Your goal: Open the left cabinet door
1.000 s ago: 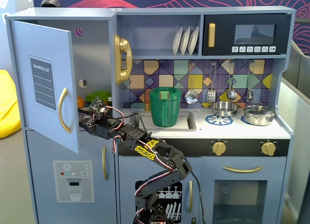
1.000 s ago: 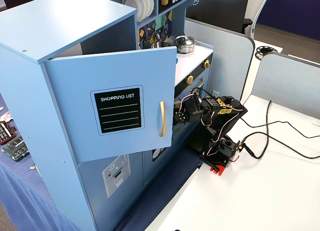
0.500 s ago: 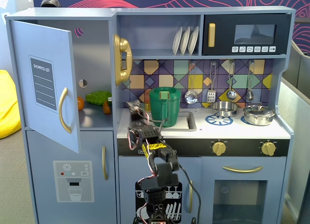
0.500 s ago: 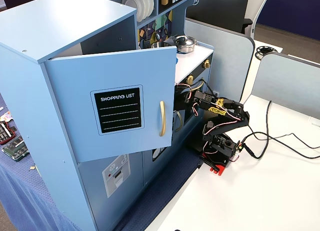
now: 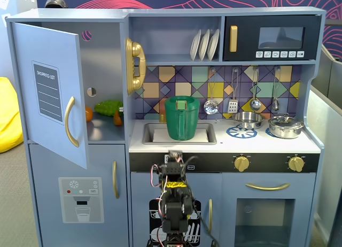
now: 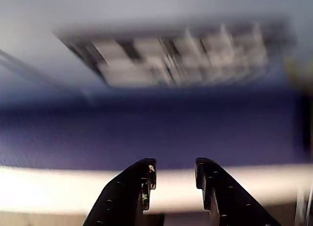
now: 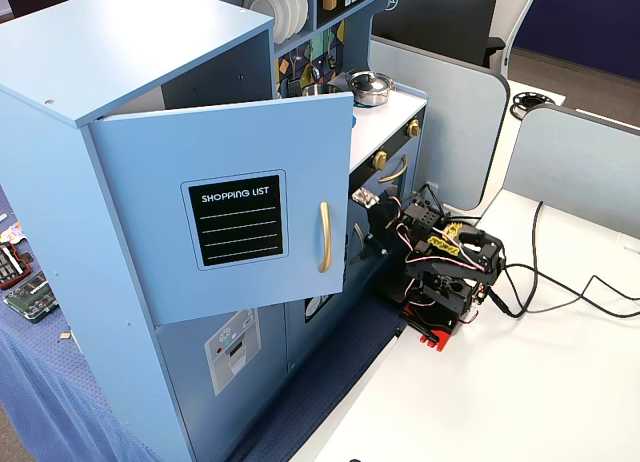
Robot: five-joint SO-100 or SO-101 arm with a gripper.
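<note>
The left cabinet door [image 5: 51, 92], blue-grey with a black "SHOPPING LIST" panel and a curved gold handle [image 5: 69, 121], stands swung open from the toy kitchen's top left compartment. It also shows in the other fixed view [image 7: 230, 212], with its handle [image 7: 324, 237]. My arm sits folded low in front of the kitchen's middle. My gripper [image 7: 374, 222] points at the kitchen front, to the right of the door and apart from the handle. In the blurred wrist view the gripper [image 6: 176, 168] is open and empty, with only blue and white surfaces ahead.
Toy food [image 5: 109, 108] lies inside the opened compartment. Below it is the dispenser door [image 5: 80, 196]. A green pitcher [image 5: 181, 118] stands in the sink and pots [image 5: 286, 126] on the stove. Cables [image 7: 560, 282] run over the white table, and grey partitions [image 7: 440, 112] stand behind.
</note>
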